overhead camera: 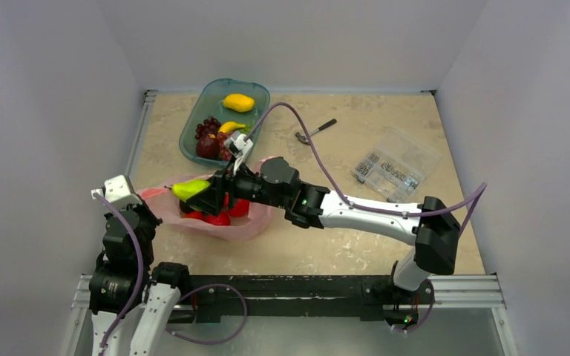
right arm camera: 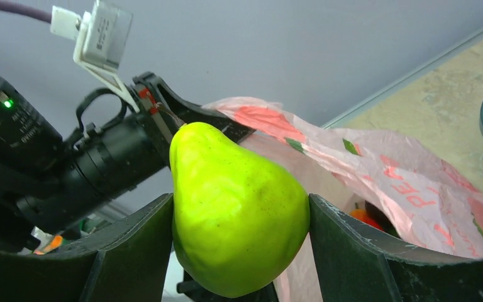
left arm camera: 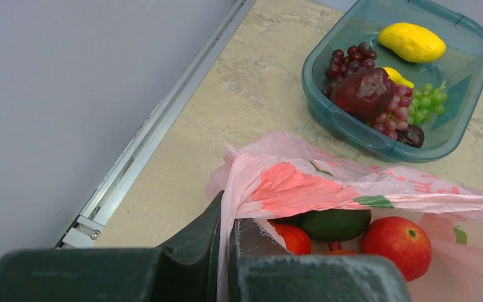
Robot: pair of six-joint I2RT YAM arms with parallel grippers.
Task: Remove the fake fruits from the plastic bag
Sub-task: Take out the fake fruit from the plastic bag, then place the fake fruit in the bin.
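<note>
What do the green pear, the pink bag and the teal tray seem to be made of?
The pear looks like moulded plastic or foam: matte skin, faint speckles, slight dents. The bag is thin plastic film: translucent, crinkled, folded. The tray seems rigid plastic: translucent teal, glossy rim.

The left arm stands folded upright close to its base. The black left gripper is closed tight, pinching a fold of the thin pink plastic bag. The white-and-black right arm stretches low and leftward with its wrist roughly level. The right gripper clamps a glossy yellow-green fake pear, one finger on each side.
</note>
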